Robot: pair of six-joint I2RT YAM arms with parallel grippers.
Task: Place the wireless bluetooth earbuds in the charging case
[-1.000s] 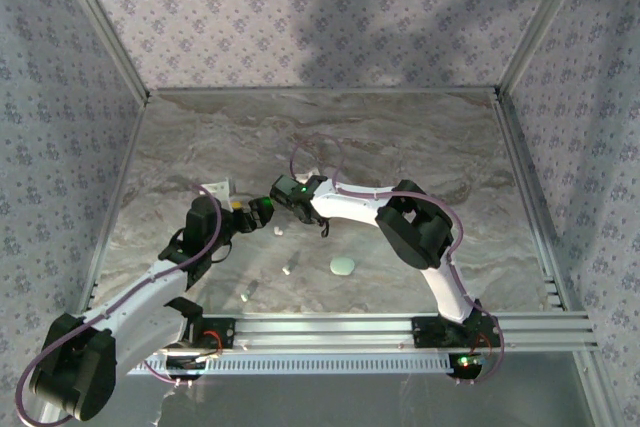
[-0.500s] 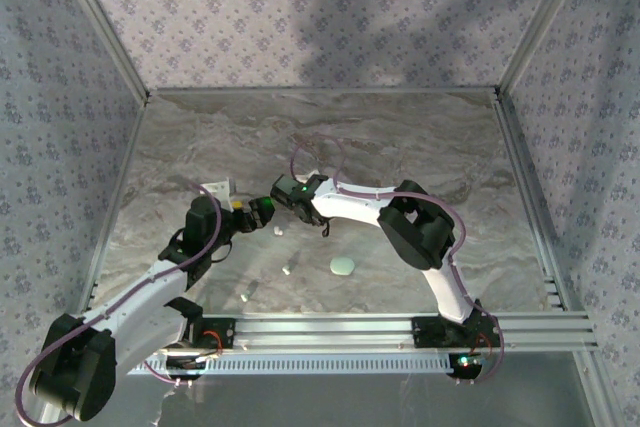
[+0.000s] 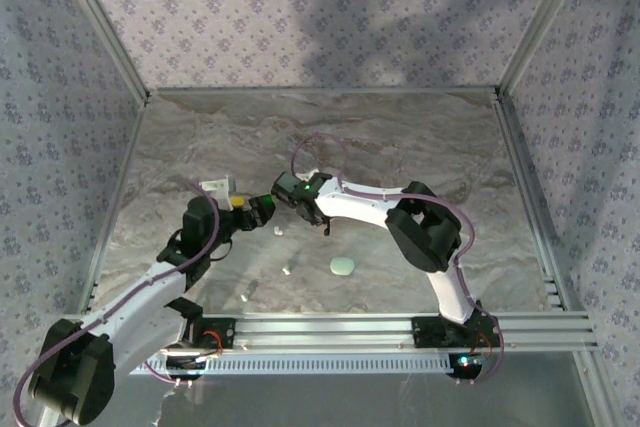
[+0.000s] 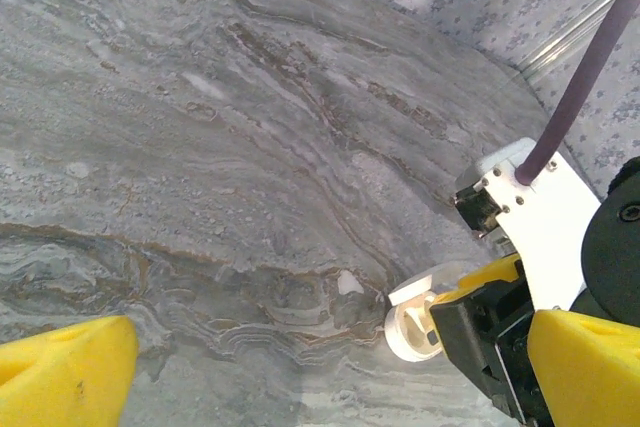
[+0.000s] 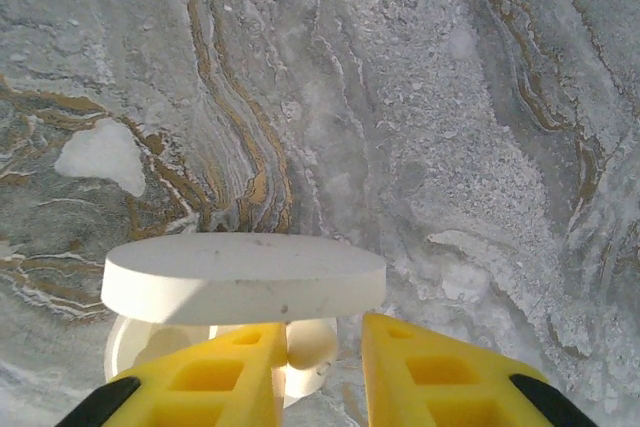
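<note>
Narrowly parted, the right gripper [image 5: 322,362] shows its two yellow fingers [image 5: 210,382] at the bottom of its wrist view, both cut off by the frame edge. A pale rounded bit [image 5: 308,342], earbud-sized, sits in the gap between them. It touches the finger on the picture's left, and a dark sliver seems to part it from the other; whether it is pinched or lying loose cannot be told. Just beyond the fingertips stands the white charging case [image 5: 245,277], its lid raised and seen edge-on so that it screens most of the base [image 5: 135,347] below. What the base holds is hidden. The left gripper [image 4: 330,347] is spread wide and grips nothing, with only the corners of its yellow pads [image 4: 70,367] in frame. The open case and the right gripper's black-and-yellow head sit just inside the pad on the picture's right. A purple cable [image 4: 585,67] runs up from the white wrist plate [image 4: 535,212]. From above, the two gripper heads meet left of the table's middle and are hard to tell apart. Three loose earbuds [image 3: 278,232] lie on the marble-patterned table [image 3: 420,147] between the grippers and its near edge, tiny and shapeless at that size, well apart from one another. A mint oval pod [image 3: 342,266] rests near them, to the right of the middle one.
</note>
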